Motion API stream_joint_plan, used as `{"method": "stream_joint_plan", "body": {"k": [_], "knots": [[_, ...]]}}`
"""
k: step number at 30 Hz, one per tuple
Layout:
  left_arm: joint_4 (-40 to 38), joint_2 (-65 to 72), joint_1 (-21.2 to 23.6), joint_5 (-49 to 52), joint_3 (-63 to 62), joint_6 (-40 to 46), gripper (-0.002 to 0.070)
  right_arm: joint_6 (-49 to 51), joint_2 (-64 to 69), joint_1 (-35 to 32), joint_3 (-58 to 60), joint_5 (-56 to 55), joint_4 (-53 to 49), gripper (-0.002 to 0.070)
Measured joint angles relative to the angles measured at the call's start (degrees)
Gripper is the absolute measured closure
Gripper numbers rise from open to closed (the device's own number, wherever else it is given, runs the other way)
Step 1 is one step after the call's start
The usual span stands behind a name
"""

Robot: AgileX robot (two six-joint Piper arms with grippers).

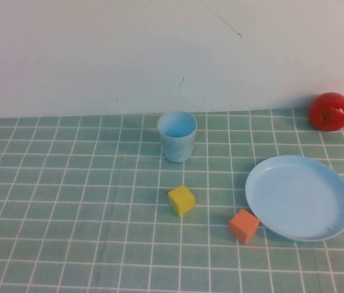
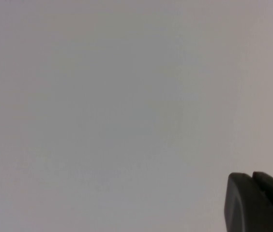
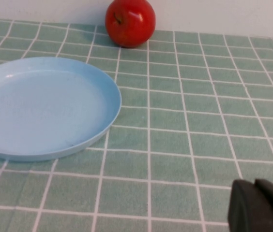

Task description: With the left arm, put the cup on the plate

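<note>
The light blue cup (image 1: 177, 135) stands upright and empty at the back middle of the green checked cloth. The light blue plate (image 1: 299, 196) lies empty at the right; it also shows in the right wrist view (image 3: 39, 108). Neither arm shows in the high view. My left gripper (image 2: 250, 175) faces a blank pale wall, its two dark fingers pressed together and holding nothing. My right gripper (image 3: 252, 181) hovers low over the cloth to the right of the plate, its fingers also together and empty.
A yellow cube (image 1: 181, 199) sits in front of the cup. An orange cube (image 1: 244, 226) touches the plate's near left rim. A red apple (image 1: 329, 111) rests by the wall at the back right and shows in the right wrist view (image 3: 130, 21).
</note>
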Motion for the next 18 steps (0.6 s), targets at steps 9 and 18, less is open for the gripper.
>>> {"method": "stream_joint_plan", "body": {"k": [9, 18], "knots": [[-3.85, -0.06, 0.0, 7.41, -4.62, -4.41, 0.0678, 0.0, 0.0, 0.0, 0.0, 0.0, 0.0, 0.0678], [-3.22, 11.58, 0.0, 48.98, -34.96, -1.09, 0.0678, 0.0, 0.0, 0.0, 0.0, 0.0, 0.0, 0.0678]]}}
